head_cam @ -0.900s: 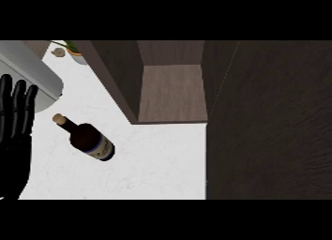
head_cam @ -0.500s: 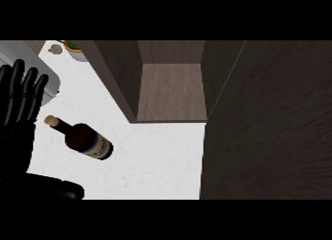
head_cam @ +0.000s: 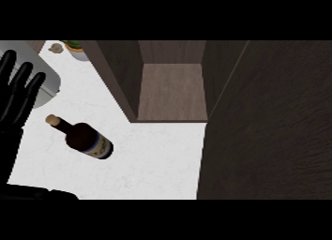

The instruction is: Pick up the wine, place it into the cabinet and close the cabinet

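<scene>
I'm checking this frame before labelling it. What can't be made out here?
Head view only:
- Right hand: not in view.
- Left hand: fingers straight; its forearm is cut by the left and lower edges.
- Wine bottle: label print too small to read.
- Cabinet: open, but its top and the rest of its inside are cut by the upper edge; its door hides the counter at the right.
- Plant pot: cropped at the top.

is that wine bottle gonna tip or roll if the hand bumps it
The wine bottle is tall and narrow, so a sideways bump near its corked neck would probably tip it. Its round body would then likely roll across the smooth white counter. The dark glass-like surface looks rigid and possibly slippery for the open left hand.
</scene>
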Controlling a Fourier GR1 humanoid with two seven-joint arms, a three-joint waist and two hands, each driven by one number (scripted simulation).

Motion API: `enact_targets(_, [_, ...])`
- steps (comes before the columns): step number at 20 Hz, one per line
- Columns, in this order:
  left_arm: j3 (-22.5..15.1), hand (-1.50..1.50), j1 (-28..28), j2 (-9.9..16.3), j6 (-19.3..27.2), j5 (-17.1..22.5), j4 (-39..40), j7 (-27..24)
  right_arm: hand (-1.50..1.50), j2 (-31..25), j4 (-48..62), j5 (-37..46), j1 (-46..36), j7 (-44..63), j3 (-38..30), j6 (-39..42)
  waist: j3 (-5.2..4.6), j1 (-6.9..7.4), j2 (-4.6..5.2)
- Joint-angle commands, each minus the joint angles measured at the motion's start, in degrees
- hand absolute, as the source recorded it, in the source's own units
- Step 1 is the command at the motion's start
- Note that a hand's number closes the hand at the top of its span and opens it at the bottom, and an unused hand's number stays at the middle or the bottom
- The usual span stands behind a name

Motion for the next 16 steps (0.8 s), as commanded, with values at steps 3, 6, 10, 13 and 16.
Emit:
enact_targets(3, [-1.71, -1.50, -1.80, 0.20, 5.02, -2.79, -7.91, 10.61, -1.50, 1.24, -8.27, 6.51, 2.19, 7.28, 8.92, -3.00, -0.03, 0.01, -0.05])
enact_targets(6, [-2.34, -1.50, -5.80, -0.60, 6.32, -5.18, -2.80, 9.17, -1.50, 1.65, -10.58, 7.88, -2.89, 13.56, 9.92, -5.63, -0.06, -0.26, 0.05])
enact_targets(10, [-1.74, -1.50, -6.88, 1.35, 7.37, -4.54, -8.58, 17.56, -1.50, 0.37, -10.42, 5.48, -7.82, 17.13, 5.37, -6.46, -0.03, 0.06, 0.02])
enact_targets(13, [0.62, -1.50, -7.92, 1.71, 7.04, -3.37, -5.29, 16.46, -1.50, 0.43, -11.51, 9.18, -1.53, 13.57, 11.81, -7.23, -0.03, -0.37, -0.03])
enact_targets(16, [0.40, -1.50, -6.49, 1.59, 6.92, -3.59, -5.02, 16.56, -1.50, 0.43, -11.74, 9.61, -11.32, 20.53, 9.77, -10.17, -0.11, -0.05, 0.02])
